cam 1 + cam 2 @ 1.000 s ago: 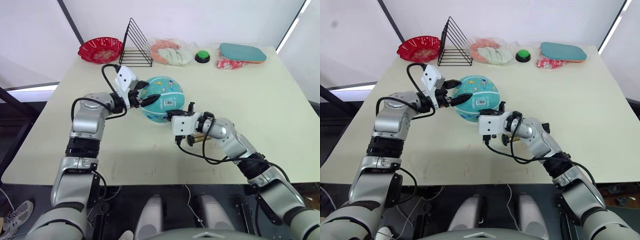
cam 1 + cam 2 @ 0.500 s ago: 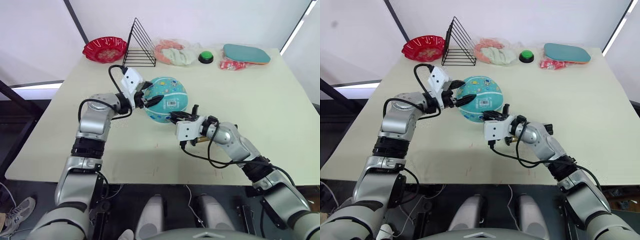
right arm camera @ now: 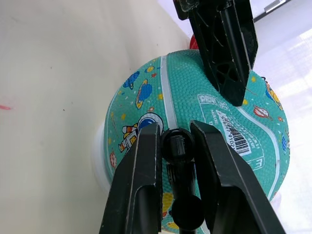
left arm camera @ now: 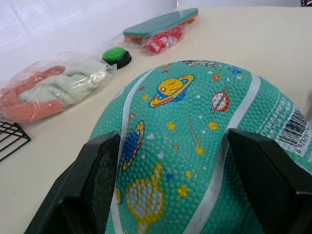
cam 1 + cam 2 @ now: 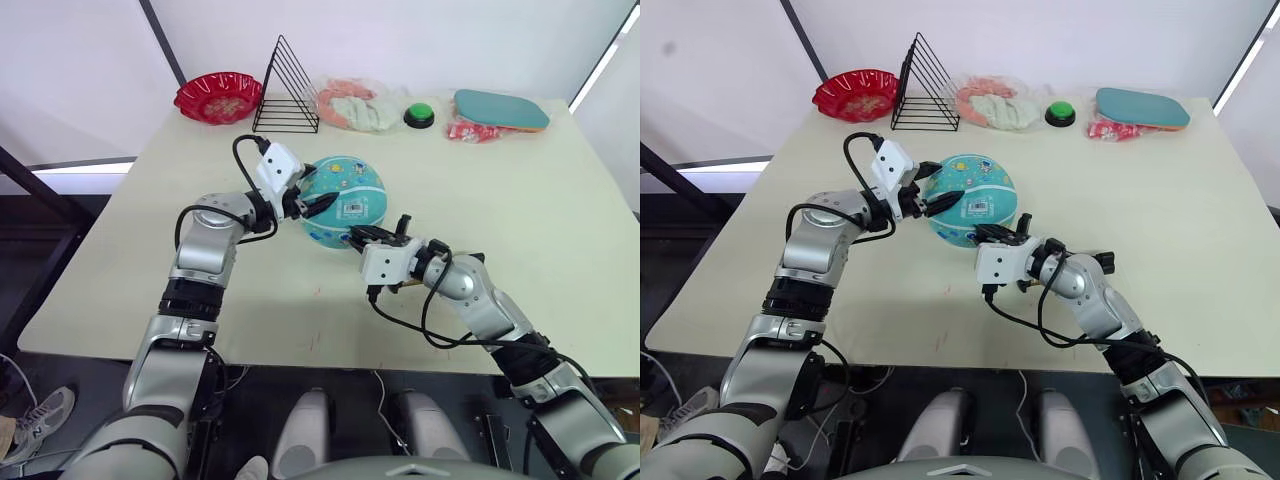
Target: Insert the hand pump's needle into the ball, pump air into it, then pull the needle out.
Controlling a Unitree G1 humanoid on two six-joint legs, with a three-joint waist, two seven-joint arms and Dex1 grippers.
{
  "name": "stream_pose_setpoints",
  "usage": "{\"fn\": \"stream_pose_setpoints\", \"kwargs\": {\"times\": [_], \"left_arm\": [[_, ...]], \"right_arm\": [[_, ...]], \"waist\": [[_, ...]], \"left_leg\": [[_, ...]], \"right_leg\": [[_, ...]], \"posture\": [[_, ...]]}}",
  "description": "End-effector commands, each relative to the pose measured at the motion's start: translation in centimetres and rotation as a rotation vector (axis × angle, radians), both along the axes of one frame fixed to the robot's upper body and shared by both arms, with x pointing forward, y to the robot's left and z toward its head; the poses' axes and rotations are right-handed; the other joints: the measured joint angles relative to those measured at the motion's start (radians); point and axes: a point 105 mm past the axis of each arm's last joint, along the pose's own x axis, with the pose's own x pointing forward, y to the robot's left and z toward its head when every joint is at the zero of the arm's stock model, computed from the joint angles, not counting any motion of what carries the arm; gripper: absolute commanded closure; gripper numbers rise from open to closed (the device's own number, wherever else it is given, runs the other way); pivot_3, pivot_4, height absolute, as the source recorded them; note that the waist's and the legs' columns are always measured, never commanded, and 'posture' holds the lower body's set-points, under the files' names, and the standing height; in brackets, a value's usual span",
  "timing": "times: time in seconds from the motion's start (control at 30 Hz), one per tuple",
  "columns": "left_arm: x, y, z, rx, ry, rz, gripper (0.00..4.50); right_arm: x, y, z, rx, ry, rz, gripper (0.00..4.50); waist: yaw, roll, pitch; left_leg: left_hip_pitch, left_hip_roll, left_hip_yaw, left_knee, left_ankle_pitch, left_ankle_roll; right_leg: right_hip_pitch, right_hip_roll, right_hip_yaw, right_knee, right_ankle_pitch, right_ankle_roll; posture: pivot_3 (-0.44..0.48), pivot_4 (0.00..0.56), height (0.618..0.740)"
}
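The teal ball [image 5: 343, 200] with white seams and a barcode sticker [image 3: 234, 139] rests on a white ring [image 3: 99, 161] mid-table. My left gripper [image 5: 315, 193] is open, its fingers [image 4: 97, 170] spread wide against the ball's left side. At the ball's near right side, my right gripper [image 3: 175, 130] is shut on the black end fitting of the hand pump's hose, which touches the ball's skin. The needle is hidden behind that fitting. A bit of the hand pump's amber barrel [image 5: 404, 285] peeks out beneath my right wrist.
Along the far edge stand a red bowl [image 5: 218, 97], a black wire rack [image 5: 288, 92], a plastic bag of pink and white cloth [image 5: 355, 105], a green button [image 5: 419, 115], a red packet [image 5: 470, 130] and a teal paddle [image 5: 500, 108].
The whole picture has shifted, so the camera moved. Both grippers keep their places at the ball, and the right one still holds the hose end.
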Motion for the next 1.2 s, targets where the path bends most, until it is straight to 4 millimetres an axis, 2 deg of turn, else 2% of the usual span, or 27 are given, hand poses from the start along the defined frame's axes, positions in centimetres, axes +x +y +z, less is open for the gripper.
{"fn": "stream_pose_setpoints", "kwargs": {"times": [0.03,0.6,1.2], "left_arm": [[0.5,2.8,-5.9,0.115,0.170,0.154,0.81],[0.3,3.3,-8.2,0.235,0.182,0.171,0.81],[0.4,3.7,-8.4,0.257,0.173,0.181,0.81]], "right_arm": [[-2.7,1.9,2.7,0.074,-0.077,0.131,4.09],[-2.8,1.4,3.0,0.082,-0.048,0.127,4.09],[-3.2,1.3,3.5,0.110,-0.017,0.125,4.09]], "waist": [[0.001,0.000,0.000],[0.004,0.001,-0.002],[0.005,0.001,-0.003]], "left_leg": [[0.000,0.000,0.000,0.000,0.000,0.000],[0.002,0.000,-0.001,0.000,0.000,0.000],[0.002,0.000,-0.002,0.000,0.000,0.000]], "right_leg": [[0.000,0.000,0.000,0.000,0.000,0.000],[0.003,0.000,-0.001,-0.002,0.000,0.001],[0.004,-0.001,-0.002,-0.003,-0.001,0.002]], "posture": [[0.000,0.150,0.740],[0.000,0.150,0.740],[0.000,0.150,0.740]]}}
